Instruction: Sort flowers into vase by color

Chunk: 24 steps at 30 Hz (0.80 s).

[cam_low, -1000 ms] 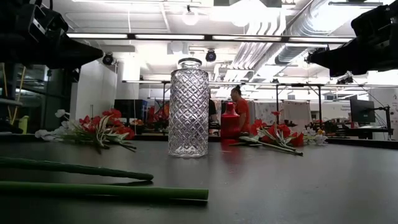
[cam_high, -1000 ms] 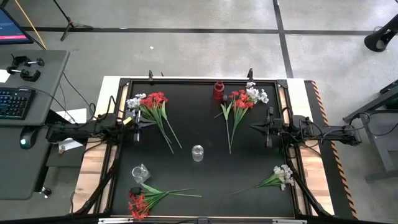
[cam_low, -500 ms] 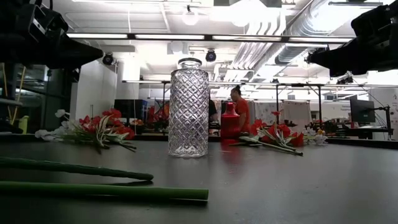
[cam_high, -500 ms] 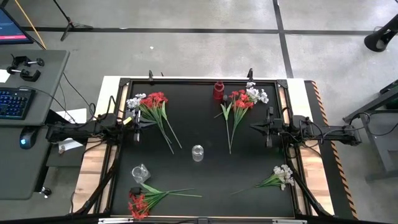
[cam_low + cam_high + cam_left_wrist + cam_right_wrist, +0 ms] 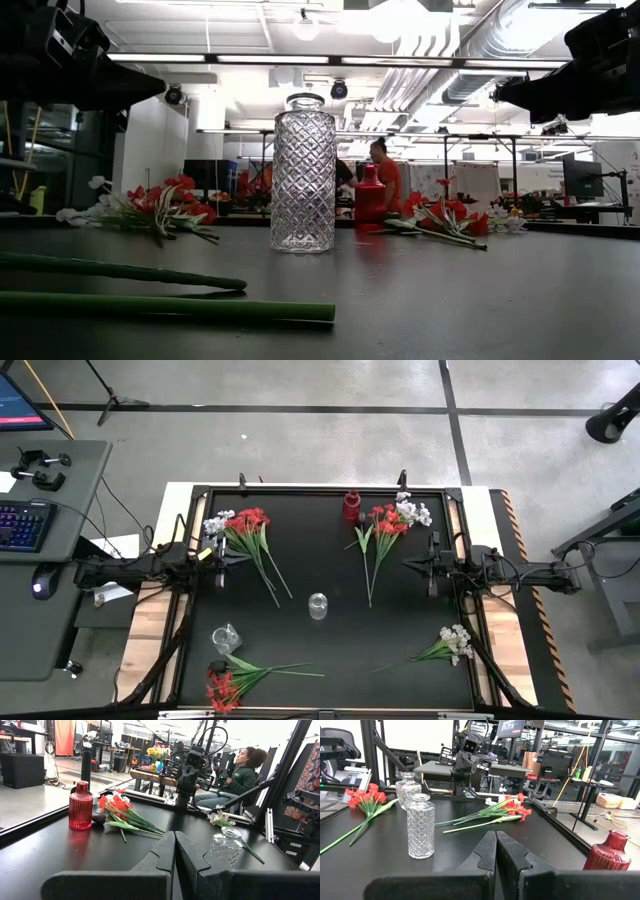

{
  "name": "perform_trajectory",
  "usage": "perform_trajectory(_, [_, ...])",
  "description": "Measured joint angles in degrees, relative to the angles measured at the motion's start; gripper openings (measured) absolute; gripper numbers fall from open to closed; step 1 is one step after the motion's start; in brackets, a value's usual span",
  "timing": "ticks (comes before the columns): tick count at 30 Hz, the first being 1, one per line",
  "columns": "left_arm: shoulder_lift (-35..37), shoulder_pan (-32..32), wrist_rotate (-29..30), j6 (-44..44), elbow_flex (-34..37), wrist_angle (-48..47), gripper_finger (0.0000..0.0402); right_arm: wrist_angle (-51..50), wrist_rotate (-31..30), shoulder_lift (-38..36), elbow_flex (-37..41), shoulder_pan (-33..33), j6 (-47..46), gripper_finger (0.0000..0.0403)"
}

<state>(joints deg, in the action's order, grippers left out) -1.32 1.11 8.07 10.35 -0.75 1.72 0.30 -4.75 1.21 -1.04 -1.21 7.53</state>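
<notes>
On the black surface [image 5: 330,650] the flowers lie in four loose bunches. Left to right in the high view: a red bunch [image 5: 225,685] at the near left corner beside a round clear vase [image 5: 226,638]; a red-and-white bunch [image 5: 245,525] at the far left, close by the left gripper [image 5: 222,560], whose jaws are pressed together on nothing; a tall clear vase [image 5: 318,605] at centre; a red vase [image 5: 351,505] at the far edge; a mixed bunch [image 5: 392,520] just beside it; a white bunch [image 5: 452,643] near right. The right gripper [image 5: 432,566] waits likewise, jaws together, empty.

Judgement: the stems look light, thin and springy, the blooms soft and easily crushed. The bare mid-stem offers the soundest hold. The glass vases may tip under a sideways push.
</notes>
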Motion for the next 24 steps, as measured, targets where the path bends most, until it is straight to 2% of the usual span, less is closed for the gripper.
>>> perform_trajectory(3, [0.0,0.0,0.0,0.0,0.0,0.0,0.0000,0.7,-0.2,0.0,0.1,0.0,0.0,0.0000])
perform_trajectory(5, [0.0,0.0,0.0,0.0,0.0,0.0,0.0000,3.7,-0.3,0.0,0.1,0.0,-4.5,0.0000])
perform_trajectory(7, [0.0,0.0,0.0,0.0,0.0,0.0,0.0000,11.7,-0.3,0.3,0.1,0.0,-17.7,0.0000])
perform_trajectory(9, [0.0,0.0,0.0,0.0,0.0,0.0,0.0000,21.6,-2.2,0.4,0.1,0.0,-34.8,0.0000])
perform_trajectory(11, [0.0,0.0,0.0,0.0,0.0,0.0,0.0000,28.9,-9.9,0.4,0.0,0.0,-47.6,0.0000])
perform_trajectory(13, [0.0,0.0,0.0,0.0,0.0,0.0,0.0000,32.8,-16.6,0.5,0.0,-0.1,-54.4,0.0000])
perform_trajectory(15, [0.0,0.0,0.0,0.0,0.0,0.0,0.0000,33.2,-15.9,1.7,-1.9,0.0,-56.1,0.0000])
perform_trajectory(18, [0.0,0.0,0.0,0.0,0.0,0.0,0.0000,23.9,-6.9,6.6,-10.9,0.0,-56.6,0.0000])
perform_trajectory(21, [0.0,0.0,0.0,0.0,0.0,0.0,0.0000,0.5,3.1,15.2,-23.7,0.0,-56.4,0.0000])
perform_trajectory(24, [0.0,0.0,0.0,0.0,0.0,0.0,0.0000,-22.1,9.1,25.2,-35.0,0.1,-56.0,0.0000])
